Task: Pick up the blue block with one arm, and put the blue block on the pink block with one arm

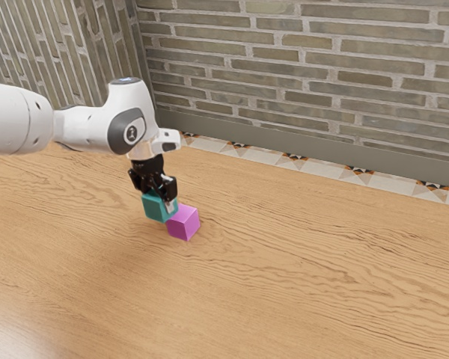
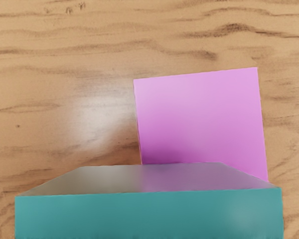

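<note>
Setting: we read this as a rendered test room for robot manipulation. A white jointed arm works over a broad table of pale wood grain. Behind it we note a back wall of grey-brown brick, meeting a side wall of narrower bricks in a corner. A grey skirting runs along the back wall's foot, above a strip of patterned floor tiles past the table's far edge. The props are plain cubes: a blue block, teal in shade, and a pink block. The surfaces look flat and computer-drawn.
</note>
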`<action>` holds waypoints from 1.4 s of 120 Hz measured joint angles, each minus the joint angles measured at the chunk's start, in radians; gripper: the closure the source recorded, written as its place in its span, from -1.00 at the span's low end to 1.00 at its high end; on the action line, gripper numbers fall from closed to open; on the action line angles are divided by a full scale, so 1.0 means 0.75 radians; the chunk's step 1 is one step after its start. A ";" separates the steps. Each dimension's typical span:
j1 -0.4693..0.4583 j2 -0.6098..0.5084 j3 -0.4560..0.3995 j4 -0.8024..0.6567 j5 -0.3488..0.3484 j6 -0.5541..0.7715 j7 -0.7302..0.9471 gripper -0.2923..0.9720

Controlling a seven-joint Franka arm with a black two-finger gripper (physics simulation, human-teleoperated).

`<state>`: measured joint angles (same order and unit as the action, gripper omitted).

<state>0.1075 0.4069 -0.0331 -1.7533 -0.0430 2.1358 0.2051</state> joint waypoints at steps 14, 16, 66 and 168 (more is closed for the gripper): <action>-0.002 0.004 -0.007 0.040 0.000 -0.041 0.010 -0.04; -0.002 0.006 -0.008 0.042 0.000 -0.046 0.012 -0.04; -0.004 0.074 -0.030 0.137 -0.008 -0.114 0.023 -0.04; -0.016 0.196 -0.048 0.314 0.009 -0.160 -0.111 -0.05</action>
<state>0.0952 0.5537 -0.0692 -1.5179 -0.0363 2.0158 0.1218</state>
